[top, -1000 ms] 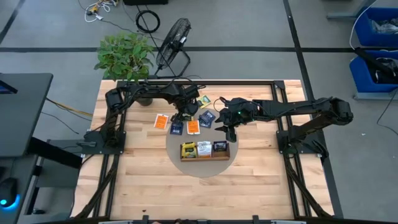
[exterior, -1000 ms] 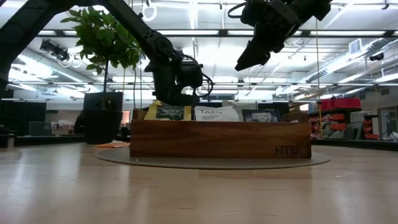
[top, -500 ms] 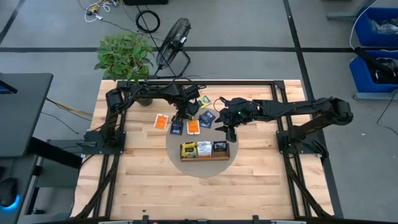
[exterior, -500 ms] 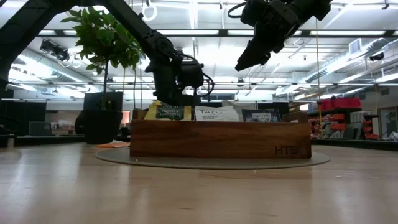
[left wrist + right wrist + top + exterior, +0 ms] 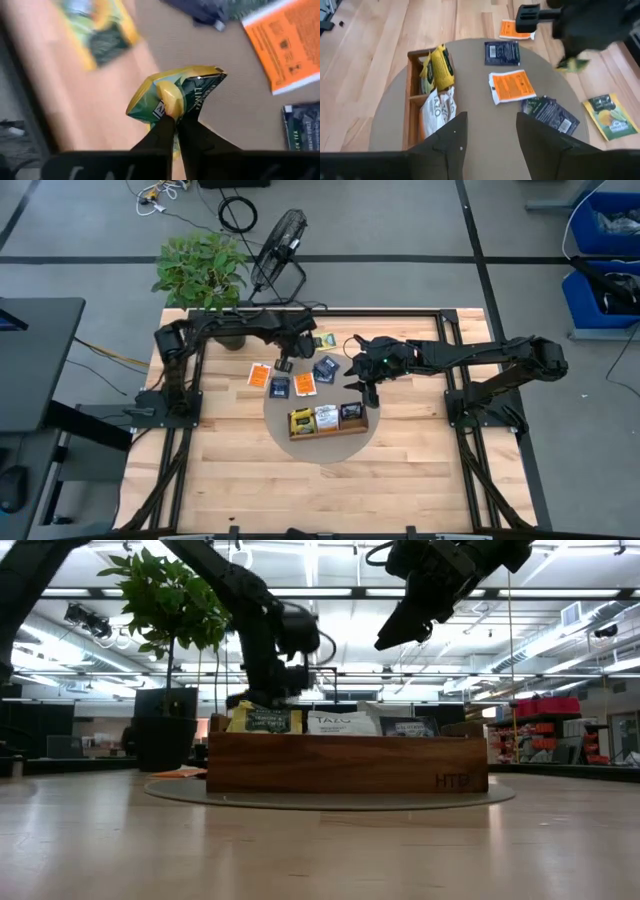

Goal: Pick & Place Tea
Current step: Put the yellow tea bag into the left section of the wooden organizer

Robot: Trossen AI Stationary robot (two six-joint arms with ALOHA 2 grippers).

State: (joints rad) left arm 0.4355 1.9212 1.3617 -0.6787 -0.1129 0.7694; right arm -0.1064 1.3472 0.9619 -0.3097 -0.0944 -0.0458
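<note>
The left gripper [image 5: 176,119] has its two fingers pressed together on a yellow-and-green tea packet [image 5: 172,95], and the packet is crumpled and up off the table. In the high view this gripper [image 5: 284,363] sits on the far side of the wooden tray [image 5: 327,420], toward the plant [image 5: 200,265]. The tray stands on a round grey mat [image 5: 290,398], and its three boxes already hold packets. More packets lie flat on the far side of the tray: an orange packet [image 5: 305,384] and a dark blue packet [image 5: 281,387] near it, and another orange packet [image 5: 259,375] farther off on the wood. The right gripper [image 5: 362,387] hangs in the air just beside the tray's right end with its fingers spread and nothing in them. To do this step well, I think the left arm should lift the packet high enough to clear the tray wall and the packets sticking up out of it, then go to the box with yellow packets. The grip is around the packet's middle, but a slow move seems safest. The room is tight near the right gripper, but there is lots of open table on the near side of the tray.
</note>
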